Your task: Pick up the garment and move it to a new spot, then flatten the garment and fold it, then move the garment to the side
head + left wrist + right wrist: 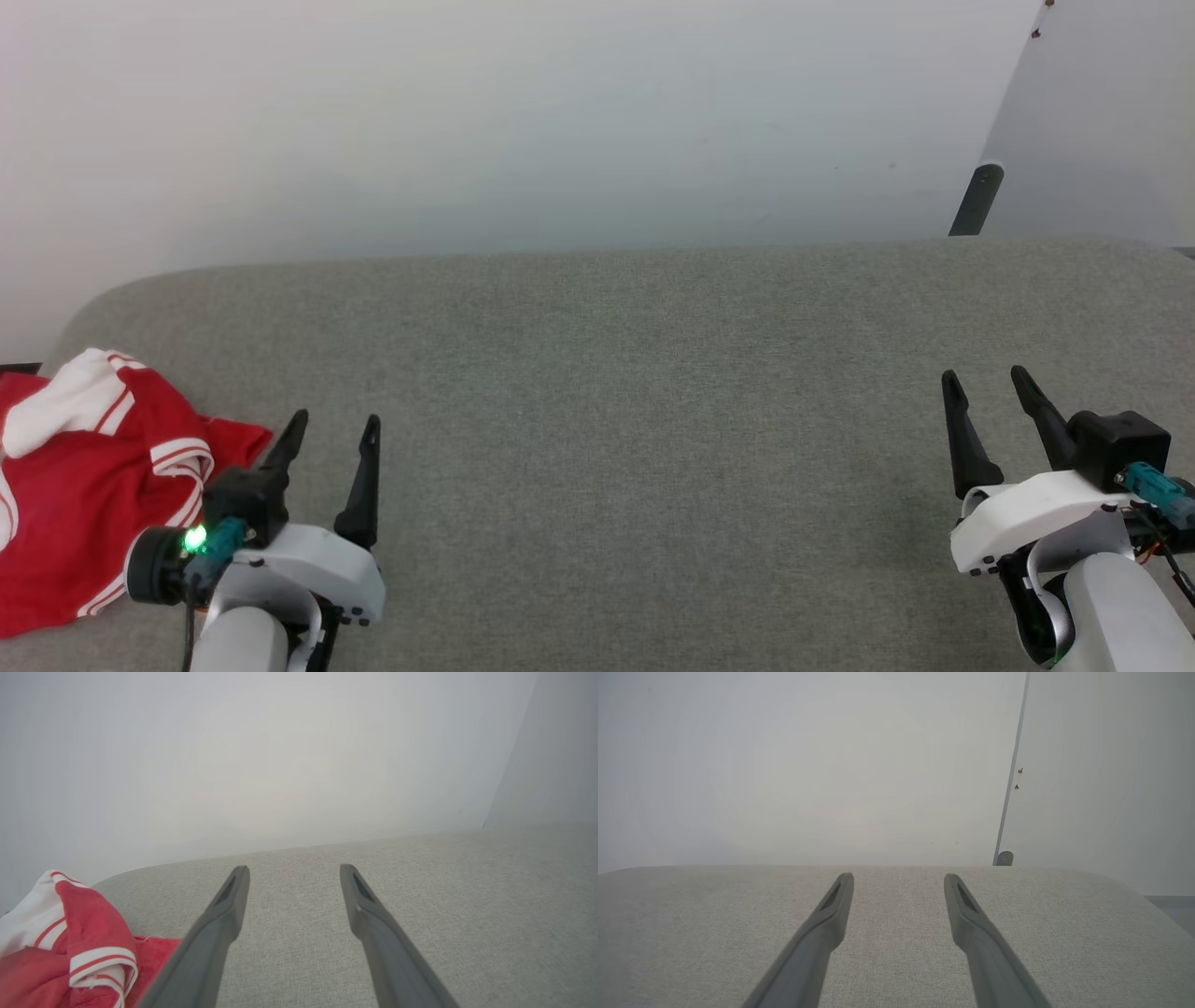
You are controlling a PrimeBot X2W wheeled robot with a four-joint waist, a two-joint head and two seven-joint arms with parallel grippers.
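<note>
Nearest are two grippers, both above the grey fabric surface (607, 392). The left gripper (336, 417), at the lower left, has its two fingers spread apart with nothing between them. The right gripper (984, 373), at the lower right, is spread the same way and is also empty. One garment (84, 476), red with white striped trim, lies crumpled just beside the left gripper, at the left end of this surface. Behind stands one pale wall (467, 121).
</note>
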